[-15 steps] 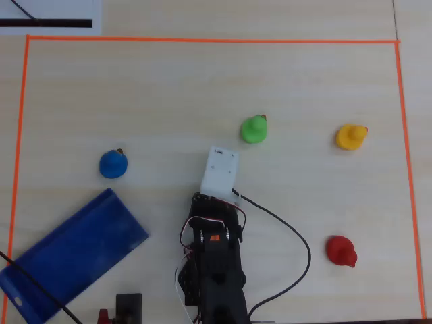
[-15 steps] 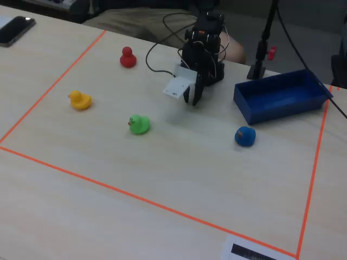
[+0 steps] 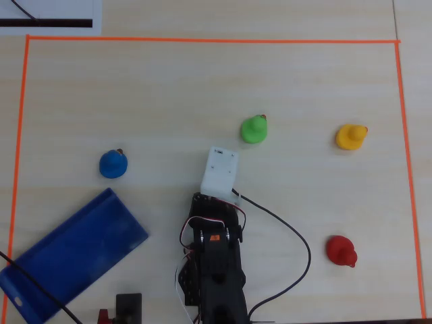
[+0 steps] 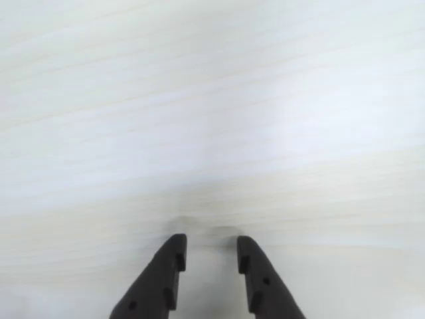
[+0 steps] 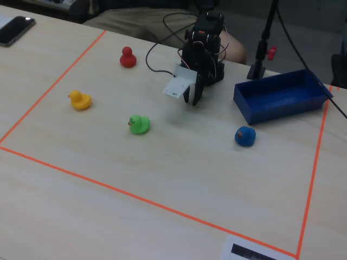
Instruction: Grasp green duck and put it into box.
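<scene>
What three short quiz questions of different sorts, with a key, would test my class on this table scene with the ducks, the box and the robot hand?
1. True or false: the green duck already lies in the blue box.
2. Multiple choice, overhead view: which duck sits nearest the box? A red duck, B blue duck, C yellow duck.
3. Fill in: in the wrist view the hand holds ____.

Key
1. False: it stands on the table, apart from the box.
2. B.
3. Nothing: only bare table shows between its parted fingers.

A blue duck (image 3: 113, 164), yellow duck (image 3: 350, 137) and red duck (image 3: 340, 251) sit well apart inside orange tape (image 3: 202, 40).
</scene>
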You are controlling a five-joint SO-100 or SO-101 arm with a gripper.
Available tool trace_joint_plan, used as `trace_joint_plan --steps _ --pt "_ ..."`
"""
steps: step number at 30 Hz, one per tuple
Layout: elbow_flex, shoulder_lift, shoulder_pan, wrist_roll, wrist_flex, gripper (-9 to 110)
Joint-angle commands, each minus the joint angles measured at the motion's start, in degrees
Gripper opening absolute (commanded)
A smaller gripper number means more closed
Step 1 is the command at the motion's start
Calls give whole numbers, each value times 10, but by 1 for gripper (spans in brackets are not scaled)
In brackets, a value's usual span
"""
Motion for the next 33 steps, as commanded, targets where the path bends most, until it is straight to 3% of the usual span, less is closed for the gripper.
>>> trace_joint_plan --steps 1,31,33 --pt "-3 -9 4 7 9 8" --pt "-3 -9 4 6 11 8" --pt "-3 -9 4 4 11 1"
